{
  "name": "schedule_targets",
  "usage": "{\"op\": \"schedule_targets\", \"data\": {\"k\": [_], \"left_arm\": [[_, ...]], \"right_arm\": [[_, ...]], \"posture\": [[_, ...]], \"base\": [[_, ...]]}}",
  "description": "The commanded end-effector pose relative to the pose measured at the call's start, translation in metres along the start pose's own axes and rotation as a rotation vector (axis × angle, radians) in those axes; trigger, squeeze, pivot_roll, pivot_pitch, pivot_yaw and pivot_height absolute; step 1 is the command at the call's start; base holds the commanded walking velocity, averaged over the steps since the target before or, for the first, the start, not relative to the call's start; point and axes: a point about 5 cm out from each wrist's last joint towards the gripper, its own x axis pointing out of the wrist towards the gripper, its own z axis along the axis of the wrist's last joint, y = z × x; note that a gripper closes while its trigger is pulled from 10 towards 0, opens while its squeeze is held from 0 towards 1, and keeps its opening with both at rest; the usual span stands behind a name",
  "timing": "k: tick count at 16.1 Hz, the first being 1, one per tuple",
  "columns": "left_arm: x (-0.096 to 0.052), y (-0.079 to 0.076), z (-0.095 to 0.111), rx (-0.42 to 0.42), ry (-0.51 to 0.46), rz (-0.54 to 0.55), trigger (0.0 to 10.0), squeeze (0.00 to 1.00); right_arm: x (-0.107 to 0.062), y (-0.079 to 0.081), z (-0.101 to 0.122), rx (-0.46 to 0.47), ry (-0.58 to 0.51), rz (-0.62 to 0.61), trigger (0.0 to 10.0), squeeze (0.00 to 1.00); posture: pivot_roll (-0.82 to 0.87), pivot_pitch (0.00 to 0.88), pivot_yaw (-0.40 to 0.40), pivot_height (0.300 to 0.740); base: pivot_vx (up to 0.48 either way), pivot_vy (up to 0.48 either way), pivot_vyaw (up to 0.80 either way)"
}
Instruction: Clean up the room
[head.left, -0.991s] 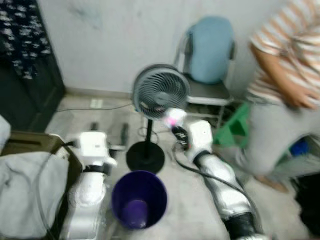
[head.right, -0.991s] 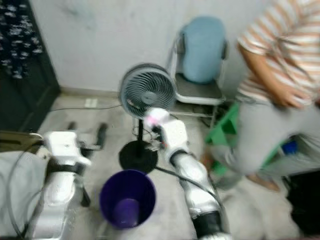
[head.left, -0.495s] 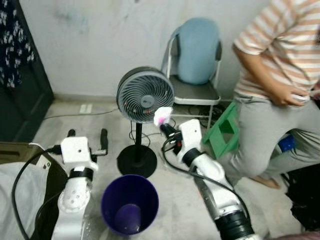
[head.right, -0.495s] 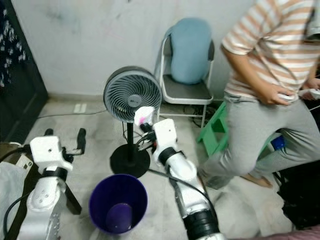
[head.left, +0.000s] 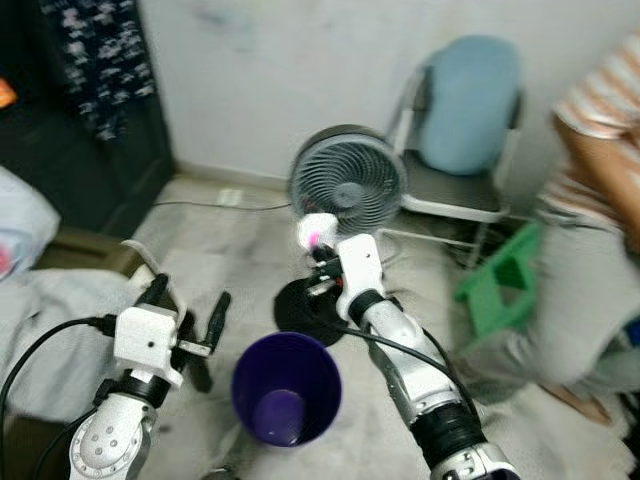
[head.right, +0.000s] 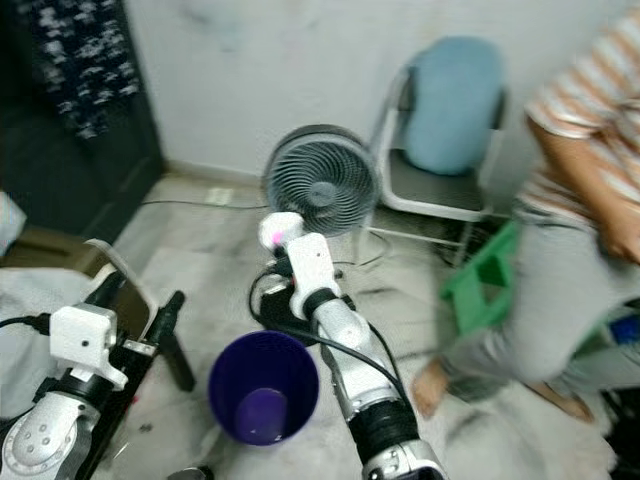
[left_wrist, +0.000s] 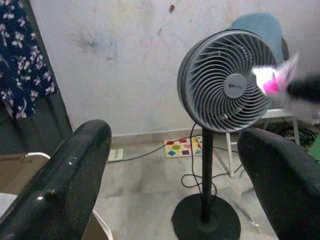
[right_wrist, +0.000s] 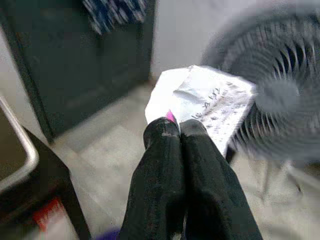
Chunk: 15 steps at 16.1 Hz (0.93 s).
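- Wrapper (right_wrist: 205, 102), white crumpled paper with a pink spot, is pinched between the right gripper's (right_wrist: 179, 131) fingers, which are pressed together on its edge.
- It is held up in the air in front of the standing fan (head.left: 347, 190), above and behind the purple bin (head.left: 286, 388) on the floor.
- Left gripper (left_wrist: 175, 150) is raised beside the bin with its fingers spread wide apart, holding nothing.
- Behind the fan stands a folding chair (head.left: 465, 130); a green stool (head.left: 500, 280) and a person (head.right: 585, 190) in a striped shirt are to the right.
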Motion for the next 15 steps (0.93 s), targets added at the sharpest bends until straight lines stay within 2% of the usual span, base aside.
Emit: {"op": "schedule_targets", "data": {"k": [1, 2, 4, 6, 9, 13, 15], "left_arm": [[-0.003, -0.001, 0.005, 0.006, -0.016, -0.034, 10.0, 0.0], [-0.004, -0.002, 0.006, 0.008, -0.017, -0.043, 10.0, 0.0], [-0.011, -0.007, 0.012, 0.022, -0.024, -0.134, 10.0, 0.0], [-0.013, -0.011, 0.017, 0.016, -0.031, -0.186, 10.0, 0.0], [-0.018, -0.011, 0.023, 0.025, -0.027, -0.22, 10.0, 0.0], [-0.031, -0.005, 0.029, 0.028, 0.017, -0.221, 10.0, 0.0], [-0.032, -0.005, 0.034, 0.029, 0.017, -0.229, 10.0, 0.0]], "right_arm": [[-0.001, -0.01, -0.011, 0.004, 0.07, -0.068, 10.0, 0.0], [-0.002, -0.01, -0.013, 0.01, 0.08, -0.079, 10.0, 0.0], [-0.002, -0.012, -0.029, -0.012, 0.176, -0.142, 10.0, 0.0], [0.0, -0.015, -0.037, 0.019, 0.241, -0.19, 10.0, 0.0], [0.005, -0.016, -0.035, 0.03, 0.243, -0.223, 10.0, 0.0], [0.015, 0.007, -0.031, 0.055, 0.236, -0.197, 10.0, 0.0], [0.018, 0.015, -0.03, 0.09, 0.235, -0.19, 10.0, 0.0]], "posture": [[0.06, 0.136, -0.117, 0.74], [0.06, 0.146, -0.117, 0.74], [0.06, 0.17, -0.116, 0.74], [0.07, 0.19, -0.113, 0.74], [0.09, 0.218, -0.1, 0.74], [0.15, 0.289, -0.051, 0.74], [0.16, 0.301, -0.046, 0.74]], "base": [[0.0, 0.0, 0.0], [0.0, 0.0, 0.0], [0.0, 0.0, 0.0], [0.0, 0.0, 0.0], [0.0, 0.0, 0.0], [0.0, 0.0, 0.79], [0.0, 0.0, 0.0]]}}
